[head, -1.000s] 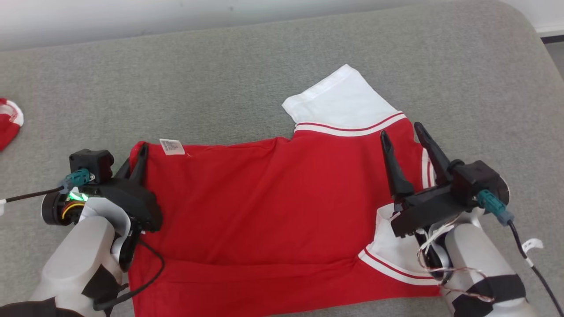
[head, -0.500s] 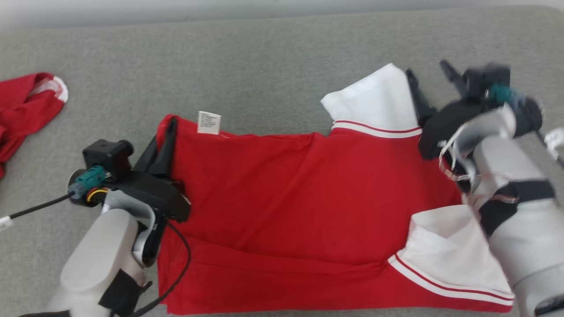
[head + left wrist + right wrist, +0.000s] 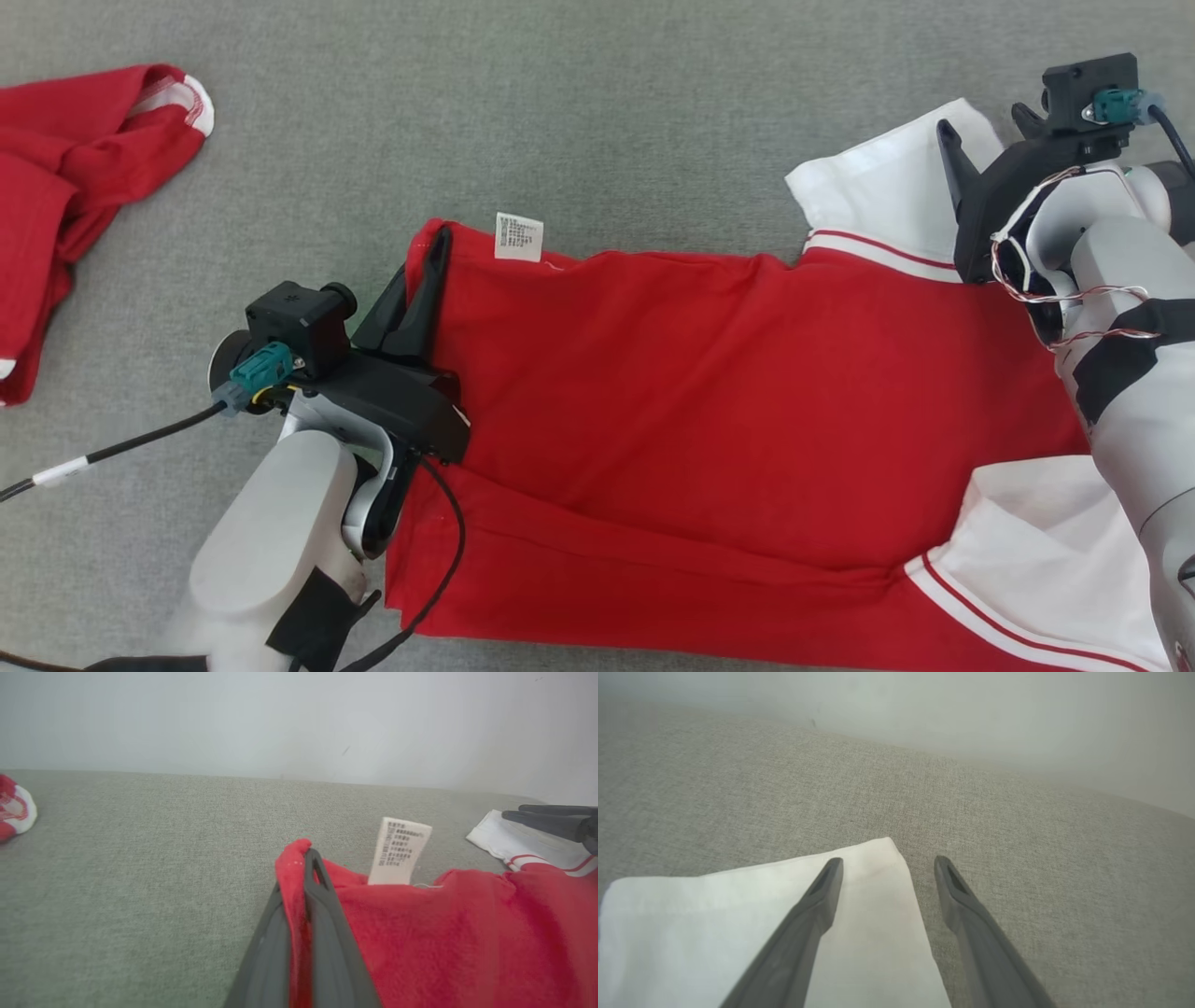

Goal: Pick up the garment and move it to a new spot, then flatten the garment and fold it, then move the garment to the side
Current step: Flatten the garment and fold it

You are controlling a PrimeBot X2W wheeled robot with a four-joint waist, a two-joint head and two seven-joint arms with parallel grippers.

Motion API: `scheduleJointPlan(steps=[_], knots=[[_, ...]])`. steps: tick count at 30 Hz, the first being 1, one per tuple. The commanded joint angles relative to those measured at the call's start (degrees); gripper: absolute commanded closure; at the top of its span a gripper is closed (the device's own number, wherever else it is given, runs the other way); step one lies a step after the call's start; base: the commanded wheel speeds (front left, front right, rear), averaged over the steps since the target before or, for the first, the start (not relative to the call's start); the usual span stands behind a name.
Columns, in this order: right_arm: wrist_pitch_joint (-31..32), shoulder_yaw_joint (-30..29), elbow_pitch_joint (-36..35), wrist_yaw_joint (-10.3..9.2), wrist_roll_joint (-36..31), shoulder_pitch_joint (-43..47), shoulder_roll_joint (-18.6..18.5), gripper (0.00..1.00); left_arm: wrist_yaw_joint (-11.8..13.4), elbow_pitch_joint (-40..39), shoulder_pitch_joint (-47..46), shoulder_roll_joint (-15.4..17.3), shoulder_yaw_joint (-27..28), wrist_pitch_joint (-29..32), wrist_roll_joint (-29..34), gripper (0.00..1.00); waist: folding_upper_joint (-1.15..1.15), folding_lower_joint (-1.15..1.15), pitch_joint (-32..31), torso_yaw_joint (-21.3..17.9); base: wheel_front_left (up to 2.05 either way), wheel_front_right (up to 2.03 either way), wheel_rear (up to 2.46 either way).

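Just left of the white care label (image 3: 518, 236), the hem corner of the red shirt (image 3: 700, 401) was pinched in the closed left gripper (image 3: 437, 245). The shirt was laid out on the gray cushion (image 3: 560, 112). Well right of the label, the right gripper (image 3: 887, 861) was spread wide astride the edge of the white sleeve (image 3: 878, 201).

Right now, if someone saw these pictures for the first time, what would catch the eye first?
The big red garment, spread across the middle of the grey fabric surface, stands out at once. The left gripper is shut on its left corner beside a white label, while the right gripper stands open at the edge of the far white sleeve. A second red garment lies crumpled at the far left.
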Motion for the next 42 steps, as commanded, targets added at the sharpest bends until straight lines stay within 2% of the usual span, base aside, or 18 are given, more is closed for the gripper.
scheduleJointPlan(steps=[1,7,9,14,19,24,28,34,38,42], knots=[[0.0,0.0,1.0,0.08,0.7,-0.9,-0.2,0.00,0.0,-0.5,0.9,-0.4,0.1,-0.2,0.6,1.00,0.00,-0.01,1.1,1.0,0.00,0.00,0.00],[0.6,0.4,3.6,0.08,0.7,-2.1,-0.3,0.00,-0.1,-1.5,0.9,-1.1,-0.1,-0.2,1.2,1.00,0.00,-0.01,1.8,1.3,0.00,0.00,0.00],[1.2,0.4,4.3,0.08,1.0,-2.5,-0.3,1.00,-0.1,-1.8,0.7,-1.2,0.0,-0.2,1.5,1.00,0.00,-0.01,2.2,1.5,0.00,0.00,0.00],[0.0,0.5,5.0,0.07,1.2,-4.3,-0.4,1.00,-0.1,-2.4,0.4,-0.8,0.3,-0.2,1.7,1.00,0.00,-0.01,3.0,1.2,0.00,0.00,0.00],[-6.2,-0.6,4.9,0.08,1.7,-5.4,-1.2,1.00,0.0,-1.7,0.8,-0.1,1.2,-0.2,1.1,1.00,0.00,-0.01,1.3,0.3,0.00,0.00,0.00],[-12.9,-0.5,3.8,0.08,3.7,-1.2,-0.6,1.00,0.0,-1.0,2.8,0.1,2.2,-0.2,0.5,1.00,0.00,-0.01,-2.2,-1.0,0.00,0.00,0.00],[-15.4,0.8,0.4,0.08,7.0,4.2,-0.5,1.00,0.0,-1.0,4.9,0.4,3.1,-0.2,0.3,1.00,0.00,-0.01,-4.4,-2.3,0.00,0.00,0.00],[-16.8,1.7,-9.6,0.08,13.8,14.4,-3.0,1.00,0.0,-1.4,8.2,1.0,5.0,-0.2,0.0,1.00,0.00,-0.01,-7.3,-3.9,0.00,0.00,0.00],[-16.7,0.1,-20.9,0.08,17.9,22.7,-5.0,1.00,0.0,-1.6,10.2,1.2,6.3,-0.2,-0.1,1.00,0.00,-0.01,-9.4,-4.7,0.00,0.00,0.00],[-16.7,-4.0,-32.5,0.08,20.6,31.8,-5.6,1.00,0.0,-1.7,12.3,1.4,7.0,-0.2,-0.3,1.00,0.00,-0.01,-11.5,-5.3,0.00,0.00,0.00]])
